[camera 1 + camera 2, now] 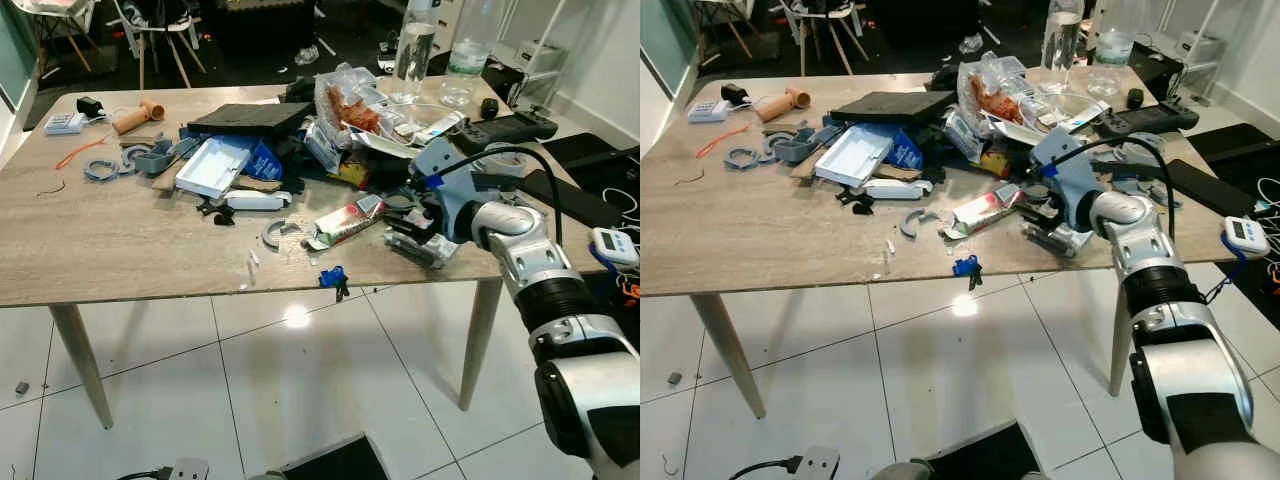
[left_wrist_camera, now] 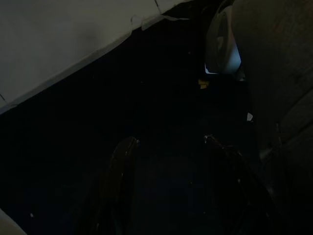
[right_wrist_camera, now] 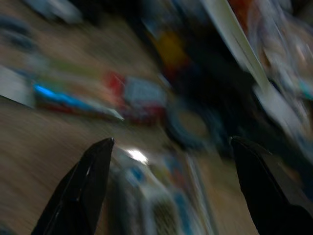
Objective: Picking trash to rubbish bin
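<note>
Black-fingered right tool (image 3: 171, 191) spread wide over a crumpled wrapper (image 1: 425, 245) on the wooden table (image 1: 120, 240), gripping nothing

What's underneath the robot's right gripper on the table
Under the open right gripper lies a crumpled silvery wrapper near the table edge. The gripper covers its top, so its print is unreadable.
</note>
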Tool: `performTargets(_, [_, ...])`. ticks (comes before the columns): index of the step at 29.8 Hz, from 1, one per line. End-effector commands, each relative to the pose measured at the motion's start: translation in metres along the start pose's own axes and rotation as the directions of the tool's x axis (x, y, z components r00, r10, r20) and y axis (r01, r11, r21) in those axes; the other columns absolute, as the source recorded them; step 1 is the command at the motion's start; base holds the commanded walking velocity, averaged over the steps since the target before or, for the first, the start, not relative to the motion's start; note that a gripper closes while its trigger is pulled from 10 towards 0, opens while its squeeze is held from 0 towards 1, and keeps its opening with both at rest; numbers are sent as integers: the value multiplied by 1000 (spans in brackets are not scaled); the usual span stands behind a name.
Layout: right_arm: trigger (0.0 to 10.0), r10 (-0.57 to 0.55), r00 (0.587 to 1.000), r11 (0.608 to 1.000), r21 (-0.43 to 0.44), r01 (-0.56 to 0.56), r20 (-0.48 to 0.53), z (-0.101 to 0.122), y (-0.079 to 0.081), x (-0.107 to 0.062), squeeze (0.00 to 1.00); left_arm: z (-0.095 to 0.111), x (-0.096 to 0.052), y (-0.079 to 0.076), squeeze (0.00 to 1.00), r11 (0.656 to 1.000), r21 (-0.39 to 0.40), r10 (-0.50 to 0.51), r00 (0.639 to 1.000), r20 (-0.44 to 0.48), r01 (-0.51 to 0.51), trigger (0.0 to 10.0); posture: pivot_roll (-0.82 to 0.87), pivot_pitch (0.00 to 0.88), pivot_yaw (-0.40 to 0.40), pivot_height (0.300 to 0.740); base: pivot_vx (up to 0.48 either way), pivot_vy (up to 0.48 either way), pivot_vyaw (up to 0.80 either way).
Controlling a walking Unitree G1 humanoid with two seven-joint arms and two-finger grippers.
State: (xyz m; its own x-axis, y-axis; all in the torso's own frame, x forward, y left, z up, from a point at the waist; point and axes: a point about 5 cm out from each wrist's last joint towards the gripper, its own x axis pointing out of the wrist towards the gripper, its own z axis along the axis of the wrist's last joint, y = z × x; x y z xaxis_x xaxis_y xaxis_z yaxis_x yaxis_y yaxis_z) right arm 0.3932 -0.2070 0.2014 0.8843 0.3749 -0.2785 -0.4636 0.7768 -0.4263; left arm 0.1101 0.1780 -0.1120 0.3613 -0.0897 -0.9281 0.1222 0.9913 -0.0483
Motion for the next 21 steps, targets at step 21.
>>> performTargets(21, [10000,-69,998,993,101,68,7,-24,11,2,0,4,2,-10,0,998,38,-47,999,14,46,10000,-10,89,52,740,0,0,0])
